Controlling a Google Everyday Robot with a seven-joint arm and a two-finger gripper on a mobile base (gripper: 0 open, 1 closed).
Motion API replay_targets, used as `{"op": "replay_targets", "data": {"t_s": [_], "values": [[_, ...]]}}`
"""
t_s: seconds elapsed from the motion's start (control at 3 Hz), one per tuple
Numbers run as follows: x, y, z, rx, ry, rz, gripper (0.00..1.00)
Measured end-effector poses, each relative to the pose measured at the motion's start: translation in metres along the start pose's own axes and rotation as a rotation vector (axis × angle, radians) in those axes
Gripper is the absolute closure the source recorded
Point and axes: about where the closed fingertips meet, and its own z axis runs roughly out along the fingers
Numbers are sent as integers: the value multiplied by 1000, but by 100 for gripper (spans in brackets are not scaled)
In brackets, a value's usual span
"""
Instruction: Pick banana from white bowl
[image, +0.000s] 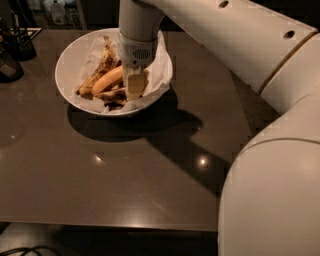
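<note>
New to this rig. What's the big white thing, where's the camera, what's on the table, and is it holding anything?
The big white shape is a robot arm on a mobile base. There is a single camera view, looking down on a dark table; where the camera is mounted is not known. The arm ends in a gripper, which is down inside the white bowl, at the right end of the banana. Brown banana peels lie beside the banana on crumpled white paper. Dark containers stand at the table's far left. The banana lies in the bowl; whether the gripper has hold of it cannot be seen.
</note>
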Motion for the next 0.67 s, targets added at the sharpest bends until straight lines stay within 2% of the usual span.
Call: {"op": "replay_targets", "data": {"t_s": [0.67], "values": [[-5, 1, -20, 70, -30, 22, 100]]}}
